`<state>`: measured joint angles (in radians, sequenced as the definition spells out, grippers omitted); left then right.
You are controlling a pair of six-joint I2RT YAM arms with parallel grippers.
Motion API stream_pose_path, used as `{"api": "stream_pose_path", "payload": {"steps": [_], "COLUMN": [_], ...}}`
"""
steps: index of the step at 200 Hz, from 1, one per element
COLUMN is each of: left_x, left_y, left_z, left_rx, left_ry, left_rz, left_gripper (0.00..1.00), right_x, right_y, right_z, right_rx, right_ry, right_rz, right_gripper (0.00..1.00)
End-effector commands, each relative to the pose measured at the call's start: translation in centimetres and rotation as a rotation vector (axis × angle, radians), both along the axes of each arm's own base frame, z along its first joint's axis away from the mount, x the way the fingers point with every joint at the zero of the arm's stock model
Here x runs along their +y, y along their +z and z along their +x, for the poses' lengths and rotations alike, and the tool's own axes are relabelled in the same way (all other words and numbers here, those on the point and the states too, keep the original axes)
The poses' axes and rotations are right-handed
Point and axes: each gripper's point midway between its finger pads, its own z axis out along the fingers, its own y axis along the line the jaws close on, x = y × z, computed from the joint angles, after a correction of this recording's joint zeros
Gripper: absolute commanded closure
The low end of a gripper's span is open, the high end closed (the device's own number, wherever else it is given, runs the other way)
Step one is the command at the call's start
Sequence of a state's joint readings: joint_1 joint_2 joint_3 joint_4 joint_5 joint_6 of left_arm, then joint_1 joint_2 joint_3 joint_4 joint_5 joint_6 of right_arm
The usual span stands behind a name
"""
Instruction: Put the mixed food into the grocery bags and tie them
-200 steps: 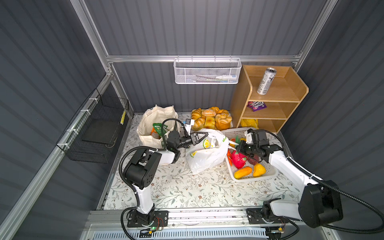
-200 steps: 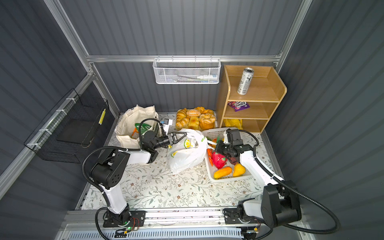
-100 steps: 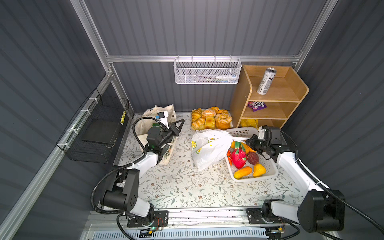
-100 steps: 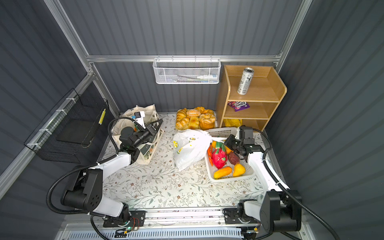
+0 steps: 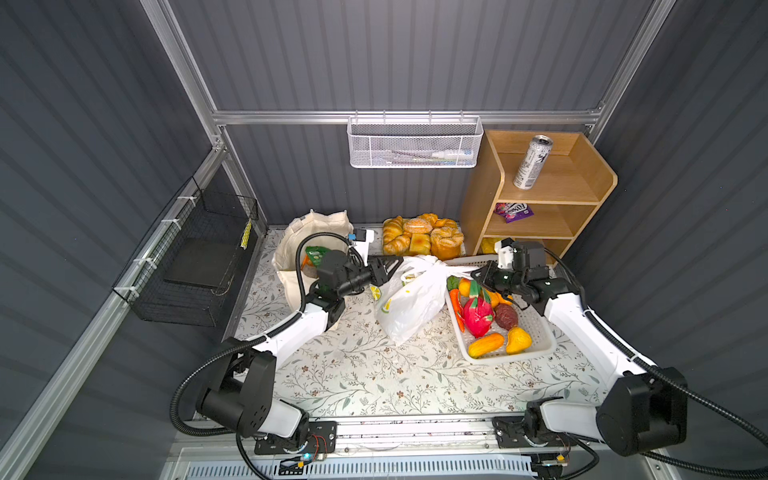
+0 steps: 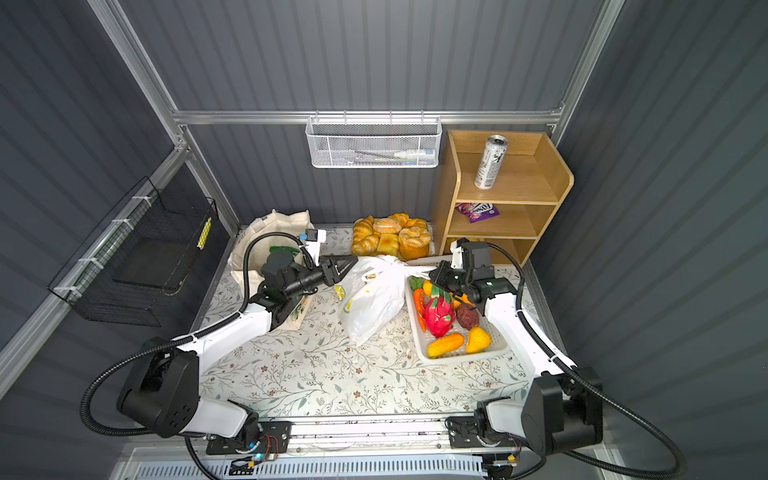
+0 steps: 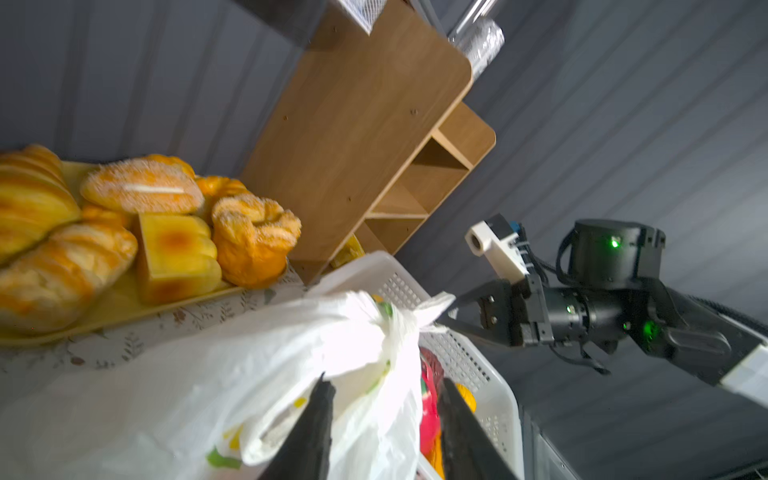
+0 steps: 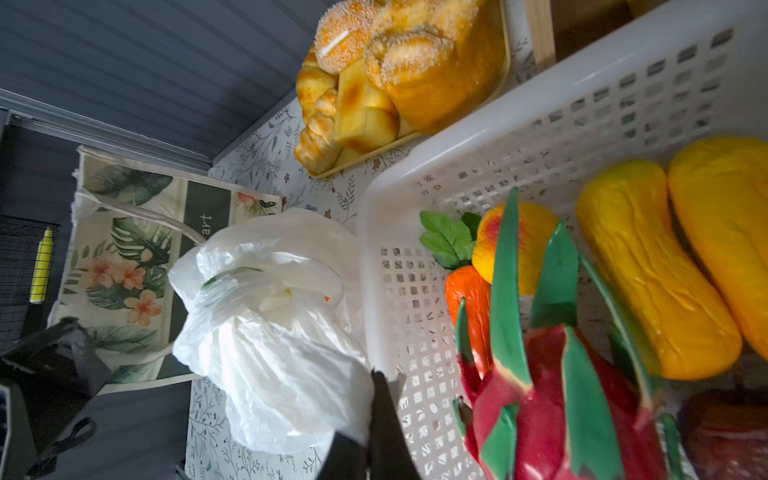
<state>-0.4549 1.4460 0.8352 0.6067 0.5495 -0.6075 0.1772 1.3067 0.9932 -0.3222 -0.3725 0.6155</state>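
Left claw (image 5: 394, 264): jaws parted, holding nothing, tips just short of the gathered neck of the thin white lemon-printed plastic bag (image 5: 409, 299) lying mid-counter (image 5: 374, 374). Right claw (image 5: 475, 275): pinched tight on that bag's handle end. Step: tying; the knot isn't cinched yet. Next: left claw closes. Farther back: cream floral canvas tote (image 5: 322, 226); tall silver drink can (image 5: 532, 162) on the wooden shelf (image 5: 582, 183), unpacked.

We've got both top views parked high over the front of the desk (image 5: 374, 382), looking down toward the back wall (image 5: 395, 62), nearly the same picture. Our wrist cams sit way closer: both catch the plastic bag (image 7: 232, 357), the bread tray (image 7: 124, 309) and the white basket (image 8: 457, 166) from opposite sides.
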Motion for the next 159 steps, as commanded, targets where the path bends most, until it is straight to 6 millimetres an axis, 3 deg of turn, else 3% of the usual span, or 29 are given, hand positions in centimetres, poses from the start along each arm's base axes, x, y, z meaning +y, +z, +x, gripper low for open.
{"api": "stream_pose_path", "payload": {"steps": [1,29,60,159], "left_x": [0.5,0.1,0.4,-2.6], "left_y": [-3.6,-6.8,-9.4,-10.1], "left_z": [-0.8,-1.4,-0.5,4.9], "left_rx": [0.072,0.134,0.17,0.132], "left_ry": [0.014,0.023,0.074,0.074], "left_rz": [0.042,0.069,0.062,-0.091], "left_gripper": [0.5,0.48,0.44,0.43], "right_x": [0.3,0.4,0.5,0.6], "right_y": [-2.1,-2.7,-2.8,-3.6], "right_z": [-0.4,-0.3,-0.3,-0.6], "right_rx": [0.044,0.053,0.055,0.069], "right_ry": [0.03,0.039,0.045,0.052], "right_rz": [-0.013,-0.018,-0.015,-0.024], "right_gripper": [1.0,1.0,1.0,1.0]}}
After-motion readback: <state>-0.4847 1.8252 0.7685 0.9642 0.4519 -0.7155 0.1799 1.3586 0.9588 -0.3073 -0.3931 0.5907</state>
